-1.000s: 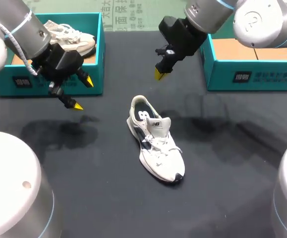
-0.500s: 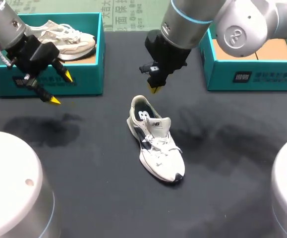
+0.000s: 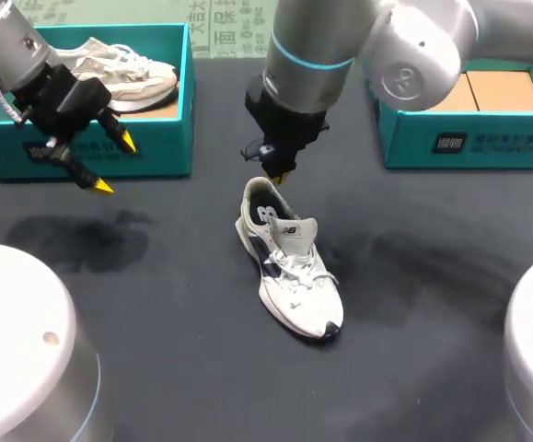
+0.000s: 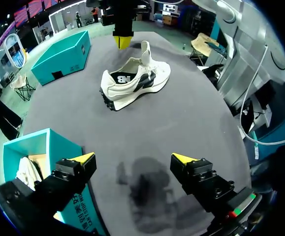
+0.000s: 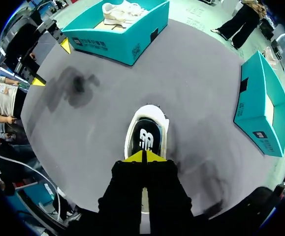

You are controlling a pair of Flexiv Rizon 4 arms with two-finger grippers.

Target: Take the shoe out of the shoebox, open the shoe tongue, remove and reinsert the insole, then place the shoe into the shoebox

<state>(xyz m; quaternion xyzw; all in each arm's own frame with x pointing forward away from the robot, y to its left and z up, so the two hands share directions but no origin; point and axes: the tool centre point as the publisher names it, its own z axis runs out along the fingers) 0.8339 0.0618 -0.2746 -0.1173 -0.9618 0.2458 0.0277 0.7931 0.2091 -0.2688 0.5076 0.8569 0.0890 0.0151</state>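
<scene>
Head view: white-and-navy lace-up sneaker (image 3: 289, 267) lies just under our right jaws, which are pressed together.
Left jaws: apart, empty, well aside.
Advice: we should part slightly and pinch only the heel edge of the dark insole (image 5: 146, 138).

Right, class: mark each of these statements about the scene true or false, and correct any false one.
1. The white shoe stands on the table, outside any box. True.
2. The right gripper is shut on the shoe's tongue. False: its tips are closed together over the heel, with nothing between them.
3. The left gripper is open and holds nothing. True.
4. The left shoebox is empty. False: a second shoe lies inside it.
</scene>
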